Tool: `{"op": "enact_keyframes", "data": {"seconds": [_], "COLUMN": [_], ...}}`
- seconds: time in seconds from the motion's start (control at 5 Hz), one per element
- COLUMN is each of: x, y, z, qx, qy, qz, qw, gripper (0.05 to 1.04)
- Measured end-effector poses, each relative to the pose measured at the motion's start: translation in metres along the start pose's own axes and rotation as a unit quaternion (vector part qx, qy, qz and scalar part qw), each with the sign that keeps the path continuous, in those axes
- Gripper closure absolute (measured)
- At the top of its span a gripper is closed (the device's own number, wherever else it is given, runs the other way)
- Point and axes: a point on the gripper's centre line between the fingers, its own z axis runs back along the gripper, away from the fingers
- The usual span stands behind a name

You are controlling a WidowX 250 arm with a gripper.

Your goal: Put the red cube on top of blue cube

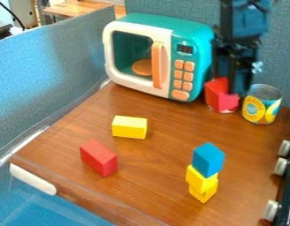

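Camera view: red blk (99,158), long axis upper-L to lower-R

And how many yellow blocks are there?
3: one yellow block lies alone near the red block; an upper yellow block and a lower yellow block are stacked under the blue cube.

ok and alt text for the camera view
A blue cube tops two stacked yellow blocks; a red block and another yellow block lie to the left. Behind, a toy microwave and a can stand near the black robot arm.
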Motion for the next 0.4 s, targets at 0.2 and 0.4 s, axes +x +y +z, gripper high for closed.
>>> {"op": "enact_keyframes", "data": {"seconds": [0.2,0.4], "x": [0.010,-0.025], "y": [-0.010,-0.046], "z": [-0.012,-0.041], "qx": [-0.008,-0.010], "qy": [0.023,0.044], "qz": [-0.030,-0.037], "qw": [0.9993,0.9983], "gripper": [0.525,0.525]}}
